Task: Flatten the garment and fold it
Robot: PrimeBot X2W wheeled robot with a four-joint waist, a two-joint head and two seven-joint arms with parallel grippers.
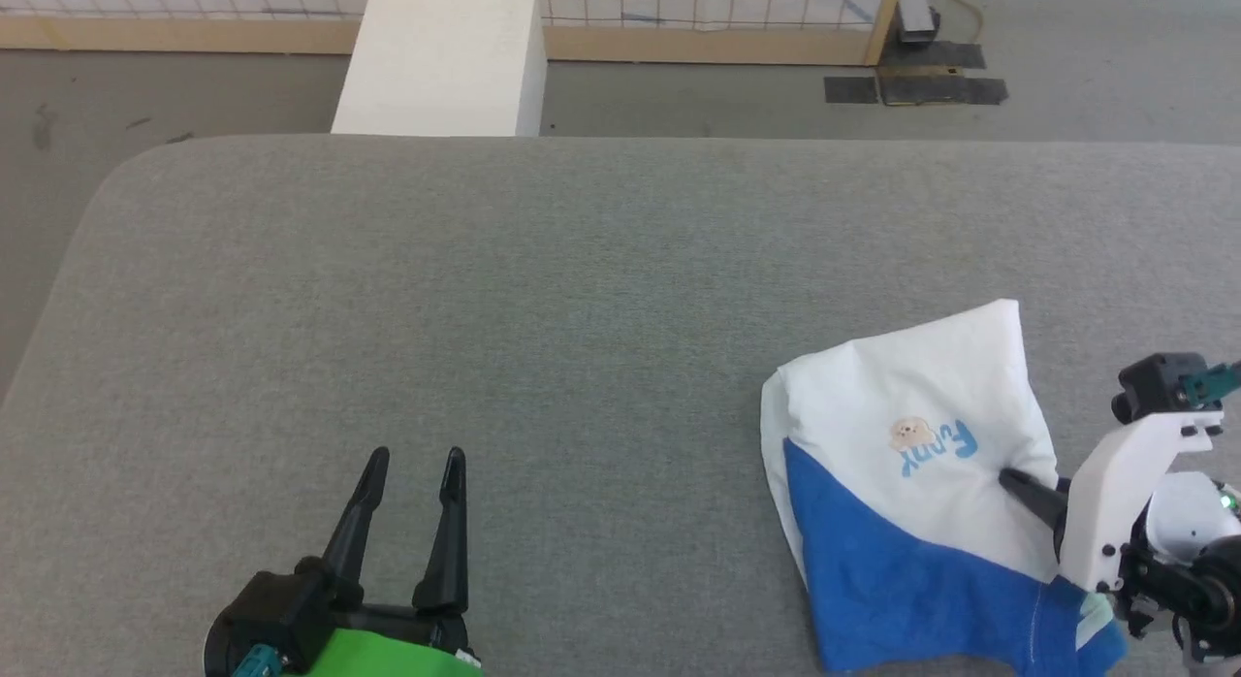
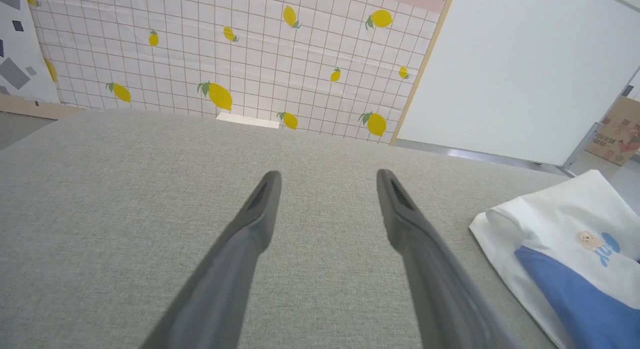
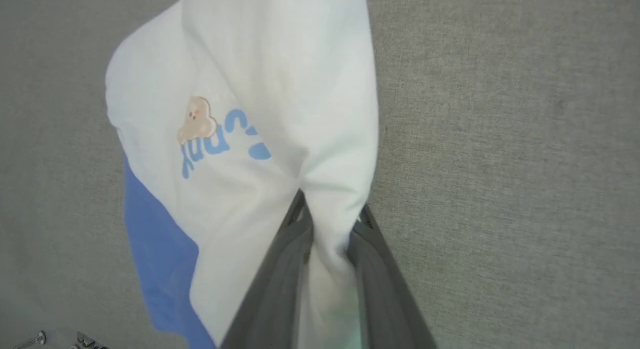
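Observation:
The garment [image 1: 911, 483] lies bunched at the right front of the grey table, its white body on top with a small bear print and blue letters, a blue sleeve spread below. My right gripper [image 1: 1018, 485] pinches a fold of the white cloth at the garment's right side. In the right wrist view the garment [image 3: 260, 114] runs up from my right gripper [image 3: 330, 216], whose two fingers are shut on a ridge of white fabric. My left gripper [image 1: 415, 456] stands open over bare table at the lower left, far from the garment [image 2: 565, 239], and my left gripper [image 2: 327, 176] holds nothing.
The grey padded table [image 1: 543, 299] spreads wide to the left and back of the garment. A rigid white box [image 1: 441, 61] stands on the floor behind the table's far edge. A lemon-print grid wall [image 2: 225, 59] and a white panel [image 2: 525, 69] rise beyond.

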